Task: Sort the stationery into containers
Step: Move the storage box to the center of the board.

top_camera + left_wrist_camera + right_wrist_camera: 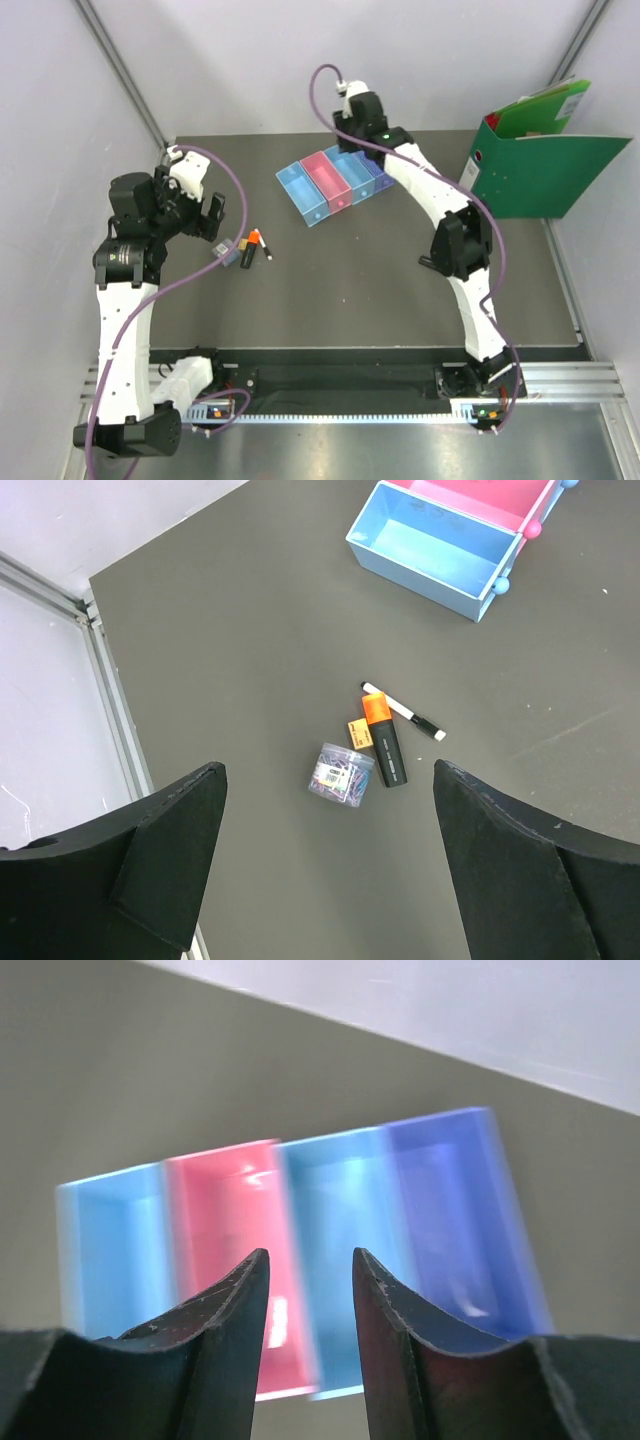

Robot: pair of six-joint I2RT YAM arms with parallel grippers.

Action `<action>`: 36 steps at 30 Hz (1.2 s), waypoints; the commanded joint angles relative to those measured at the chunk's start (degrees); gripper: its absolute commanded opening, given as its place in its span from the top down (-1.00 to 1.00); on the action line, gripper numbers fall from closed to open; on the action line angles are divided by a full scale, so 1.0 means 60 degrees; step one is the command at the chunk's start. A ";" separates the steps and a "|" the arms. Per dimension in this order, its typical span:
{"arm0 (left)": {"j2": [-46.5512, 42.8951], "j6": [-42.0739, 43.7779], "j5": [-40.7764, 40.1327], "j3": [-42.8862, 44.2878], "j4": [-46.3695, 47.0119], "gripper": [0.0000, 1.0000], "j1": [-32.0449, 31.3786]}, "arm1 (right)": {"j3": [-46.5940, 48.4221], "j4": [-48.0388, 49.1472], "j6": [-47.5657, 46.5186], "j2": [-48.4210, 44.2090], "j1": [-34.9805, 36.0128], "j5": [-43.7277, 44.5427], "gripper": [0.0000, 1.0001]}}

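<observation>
Hovering left gripper (327,768), spread wide, over orange-capped marker (384,742) mid-frame; moving right gripper (310,1255) narrowly parted, empty, near bins (283,1200).

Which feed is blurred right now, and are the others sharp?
Right wrist view: smeared sideways, the bins streaked, contents unreadable. Left wrist view: sharp, the orange-capped marker and clip box crisp. Top view: sharp, evenly lit.

An orange-capped black marker (385,748), a thin white pen (402,712) and a clear paperclip tub (341,774) are lying clustered, apart from four joined pastel plastic bins (314,218).
</observation>
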 commanded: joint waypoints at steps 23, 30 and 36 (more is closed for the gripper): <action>0.0362 -0.0110 0.0224 0.0038 0.0189 -0.77 -0.0040 | -0.0666 -0.0095 -0.1834 0.1043 -0.1493 -0.0721 0.21; 0.0493 -0.0066 0.0238 0.0023 0.0277 -0.77 -0.0054 | -0.0916 -0.0213 -0.1893 0.1073 -0.1435 -0.0810 0.21; 0.0552 -0.0124 0.0297 0.0038 0.0350 -0.77 -0.0040 | -0.0946 -0.0286 -0.1747 0.0912 -0.1362 -0.0912 0.21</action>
